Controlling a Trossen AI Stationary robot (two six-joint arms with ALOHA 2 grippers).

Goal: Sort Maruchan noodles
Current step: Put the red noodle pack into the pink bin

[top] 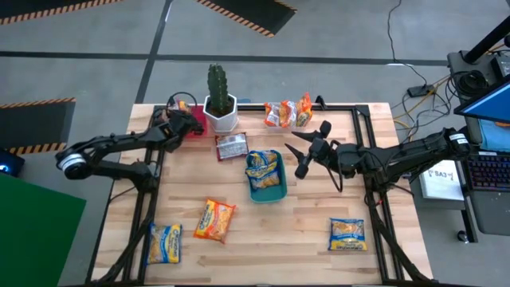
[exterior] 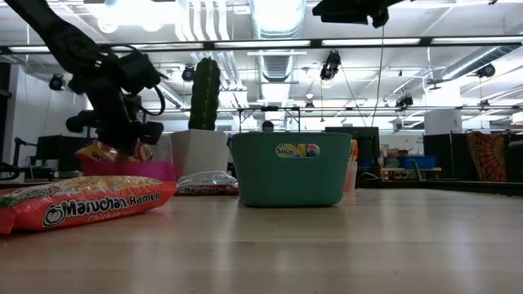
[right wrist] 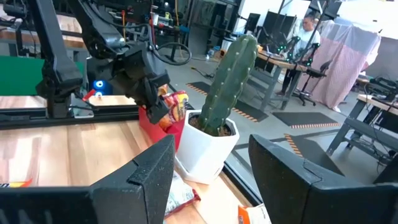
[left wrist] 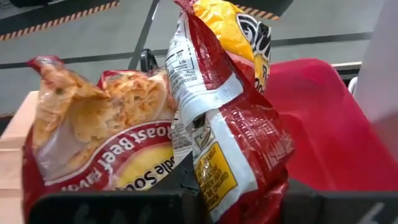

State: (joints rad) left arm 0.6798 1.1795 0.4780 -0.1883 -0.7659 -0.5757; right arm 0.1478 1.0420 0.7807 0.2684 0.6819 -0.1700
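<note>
My left gripper [top: 185, 121] is over the pink tray [top: 196, 125] by the cactus, shut on a red-white Maruchan packet [left wrist: 230, 137]. A second red "Roast Beef" packet [left wrist: 106, 149] stands beside it in the tray [left wrist: 329, 124]. My right gripper [top: 307, 150] hangs open above the table, right of the green tray [top: 253, 191], touching nothing; its fingers [right wrist: 143, 180] are about half open. Yellow-blue packets [top: 264, 169] lie in the green tray. A white-red packet [top: 231, 146] lies flat on the table near the cactus pot. My left gripper pinches the crumpled red-white packet by its lower end [left wrist: 214, 186] between the two fingers. The packet stands up out of the fingers, creased and bent, leaning against the Roast Beef packet over the pink tray. The fingers themselves hide the exact place of contact.
The cactus in its white pot [top: 219, 100] stands right beside the pink tray. Orange packets [top: 280, 114] lie at the far edge, another [top: 215, 220] at the near middle, and yellow-blue ones at the near left [top: 163, 243] and near right [top: 348, 234].
</note>
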